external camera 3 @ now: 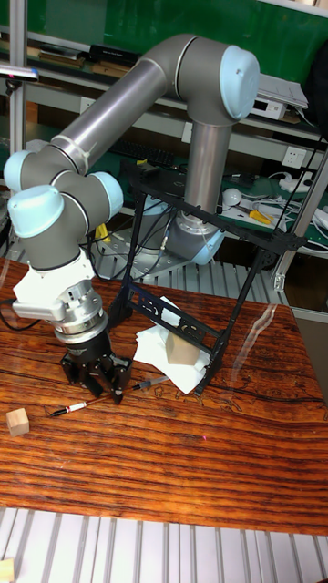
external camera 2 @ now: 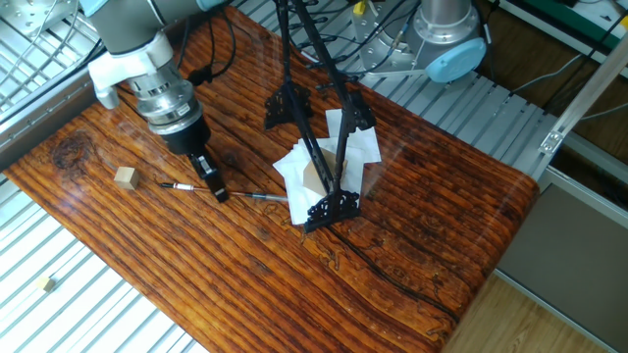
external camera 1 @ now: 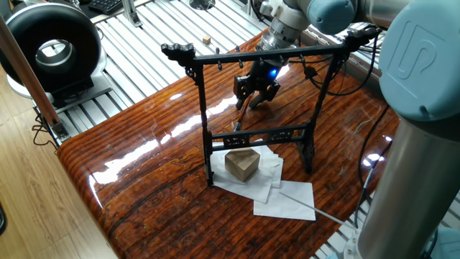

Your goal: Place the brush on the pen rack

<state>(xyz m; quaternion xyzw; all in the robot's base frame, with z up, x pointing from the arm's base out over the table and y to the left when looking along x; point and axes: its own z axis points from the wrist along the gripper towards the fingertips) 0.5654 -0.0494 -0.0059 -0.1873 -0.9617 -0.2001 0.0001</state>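
The brush [external camera 2: 250, 196] lies flat on the wooden table, a thin dark shaft that runs left to right in front of the pen rack's feet. In the tall fixed view the brush [external camera 3: 71, 408] sticks out to the left of my gripper [external camera 3: 105, 393]. My gripper [external camera 2: 216, 190] stands low over the brush's middle, fingers down at the shaft, and looks open. The pen rack [external camera 1: 266, 56] is a tall black frame with pegs on its top crossbar. It stands upright between the camera and my gripper [external camera 1: 250, 103]. The pen rack [external camera 2: 332, 167] is just right of my gripper.
A tan wooden block [external camera 1: 242, 164] sits on white papers [external camera 1: 287, 198] under the rack. A small wooden cube [external camera 2: 124, 176] lies left of the brush. A black round device [external camera 1: 50, 43] stands off the table's far left.
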